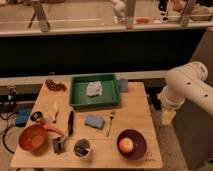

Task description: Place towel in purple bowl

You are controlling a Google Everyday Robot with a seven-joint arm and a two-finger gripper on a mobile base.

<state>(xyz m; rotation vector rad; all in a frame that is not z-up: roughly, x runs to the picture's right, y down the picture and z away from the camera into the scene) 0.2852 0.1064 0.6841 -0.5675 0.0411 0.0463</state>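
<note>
The towel [94,89] is pale and crumpled, lying in the green tray [80,96]. The purple bowl [140,143] stands upright nearer the front, with an apple [126,145] inside. The gripper [168,116] hangs at the right, apart from both.

We find a tray [95,104] at the back middle of the table [135,112], and the towel [94,88] lies in it. A cup [123,85] stands just beside the tray's back right corner. Before the tray lie a sponge [94,121] and, to its right, a fork [110,123]. At the front, the right bowl [141,143] holds an apple [126,145], the left bowl [33,138] sits opposite, and a mug [82,148] stands between them. The gripper [168,116] hangs beyond the table's right edge, well apart from the towel.
</note>
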